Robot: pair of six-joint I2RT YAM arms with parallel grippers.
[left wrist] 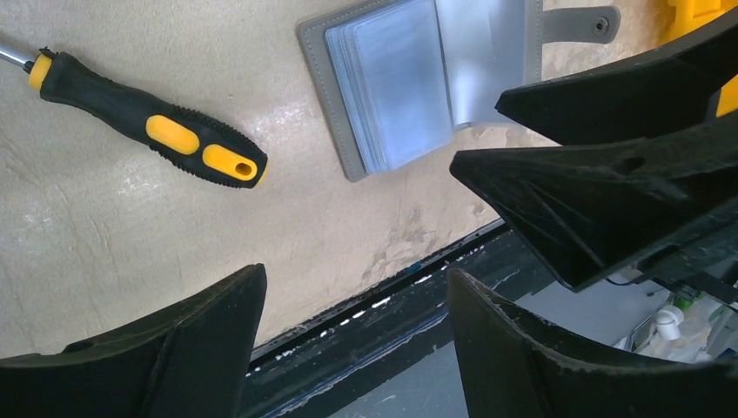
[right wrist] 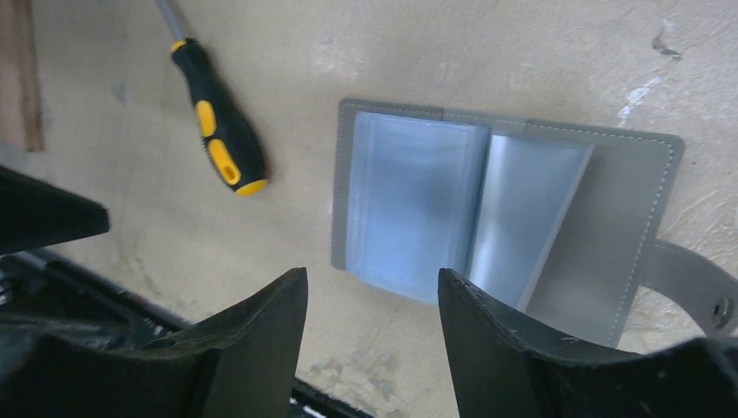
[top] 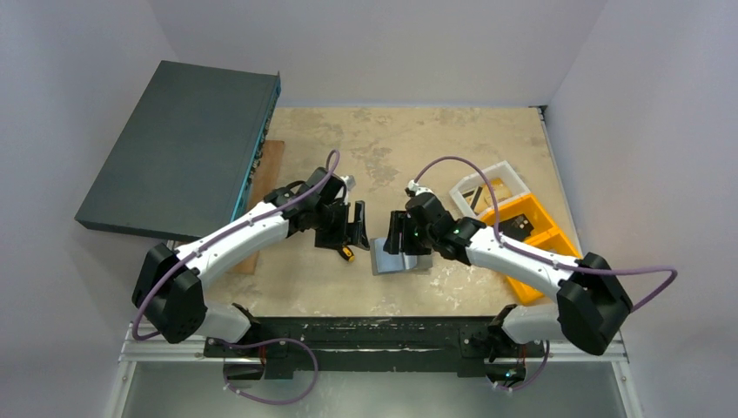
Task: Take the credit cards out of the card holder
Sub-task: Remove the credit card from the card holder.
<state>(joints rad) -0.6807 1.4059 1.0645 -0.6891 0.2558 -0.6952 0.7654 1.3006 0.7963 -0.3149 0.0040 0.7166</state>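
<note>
The card holder [top: 396, 259] lies open flat on the table, grey outside with pale blue-grey sleeves, one leaf standing up. It shows in the right wrist view [right wrist: 409, 209] with its closing tab [right wrist: 696, 287] at the right, and in the left wrist view [left wrist: 392, 87]. No separate card can be told from the sleeves. My right gripper [top: 399, 233] is open and empty just above the holder's near edge [right wrist: 372, 283]. My left gripper [top: 357, 228] is open and empty to the holder's left [left wrist: 357, 287]. The right gripper's fingers [left wrist: 609, 174] show in the left wrist view.
A black and yellow screwdriver [top: 346, 252] lies left of the holder [left wrist: 157, 135] [right wrist: 222, 139]. A large dark flat box [top: 183, 148] and a wooden strip [top: 265, 174] are at the back left. Orange bins [top: 531, 248] and a white tray [top: 487, 187] stand on the right.
</note>
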